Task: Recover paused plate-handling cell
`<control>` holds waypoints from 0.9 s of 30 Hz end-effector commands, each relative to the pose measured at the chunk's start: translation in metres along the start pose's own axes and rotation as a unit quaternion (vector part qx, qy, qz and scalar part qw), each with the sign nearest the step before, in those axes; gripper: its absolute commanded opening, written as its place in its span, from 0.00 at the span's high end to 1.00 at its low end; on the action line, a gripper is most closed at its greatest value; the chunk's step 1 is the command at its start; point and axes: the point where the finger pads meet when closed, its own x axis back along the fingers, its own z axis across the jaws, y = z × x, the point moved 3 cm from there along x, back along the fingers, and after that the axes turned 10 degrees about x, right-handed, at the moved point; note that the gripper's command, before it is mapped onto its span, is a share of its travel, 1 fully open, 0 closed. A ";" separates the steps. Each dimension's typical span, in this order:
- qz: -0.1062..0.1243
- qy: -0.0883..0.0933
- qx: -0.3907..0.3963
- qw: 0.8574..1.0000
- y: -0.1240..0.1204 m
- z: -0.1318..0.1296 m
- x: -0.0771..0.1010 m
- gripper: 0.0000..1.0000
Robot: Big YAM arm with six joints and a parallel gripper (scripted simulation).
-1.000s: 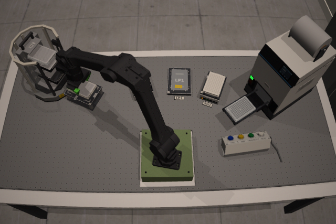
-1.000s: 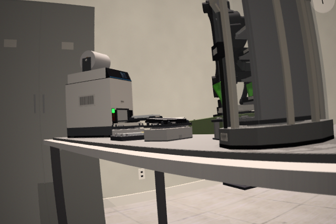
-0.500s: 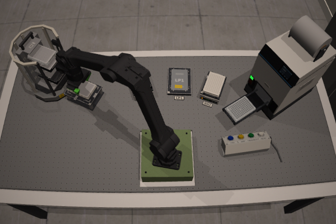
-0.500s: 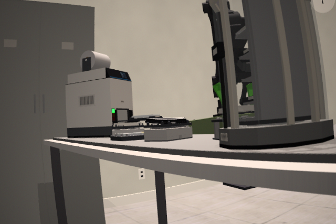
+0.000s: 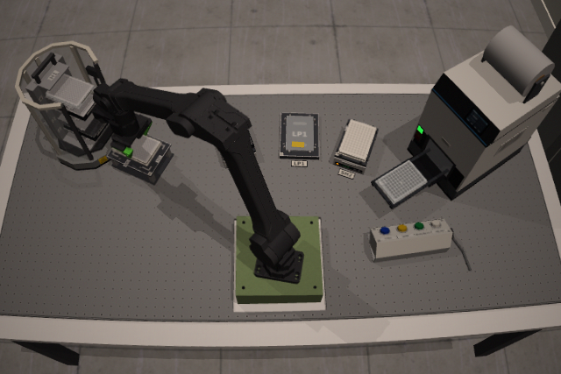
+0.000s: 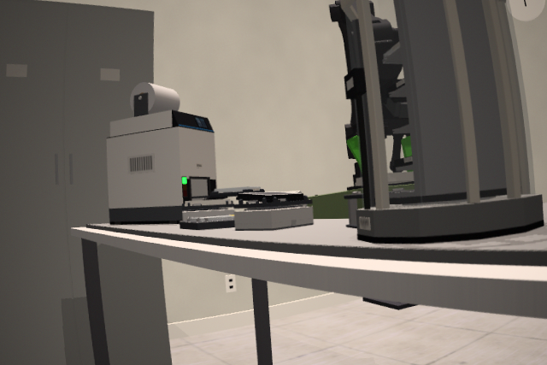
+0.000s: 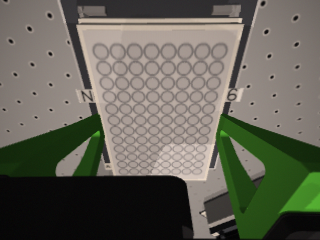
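Observation:
My gripper [image 5: 138,140] [image 7: 160,119] is shut on the long sides of a pale well plate [image 5: 145,148] [image 7: 160,100], level over the recovery nest N6 [image 5: 156,173] [image 7: 150,9]. Any gap below the plate is hard to judge. H1 [image 5: 86,160] [image 6: 450,220] stands behind the wrist; a light plate [image 5: 75,91] lies high in it. SEAL [image 5: 465,127] [image 6: 145,175] has a well plate [image 5: 402,180] on its extended tray. SH2 [image 5: 350,165] carries a white plate [image 5: 358,139]. The arm mostly hides SH1. LP1 [image 5: 299,127] holds no lid.
PANEL [image 5: 411,247] stands front right, with blue [image 5: 384,229], yellow [image 5: 401,228], green [image 5: 418,225] and white [image 5: 436,223] keys from left to right in the top view. H1's guard posts [image 5: 77,132] [image 6: 459,87] stand close to the wrist. The arm spans the left half of the deck.

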 end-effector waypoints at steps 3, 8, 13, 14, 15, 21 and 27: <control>0.009 0.004 0.003 1.000 -0.006 -0.003 -0.017 0.20; 0.009 0.004 0.003 1.000 -0.006 -0.003 -0.018 0.20; 0.009 0.005 0.003 1.000 -0.006 -0.002 -0.019 0.20; 0.009 0.005 0.003 1.000 -0.006 -0.002 -0.019 0.20; 0.009 0.005 0.003 1.000 -0.006 -0.002 -0.019 0.20; 0.009 0.004 0.003 1.000 -0.006 -0.003 -0.020 0.20; 0.009 0.004 0.003 1.000 -0.006 -0.003 -0.021 0.20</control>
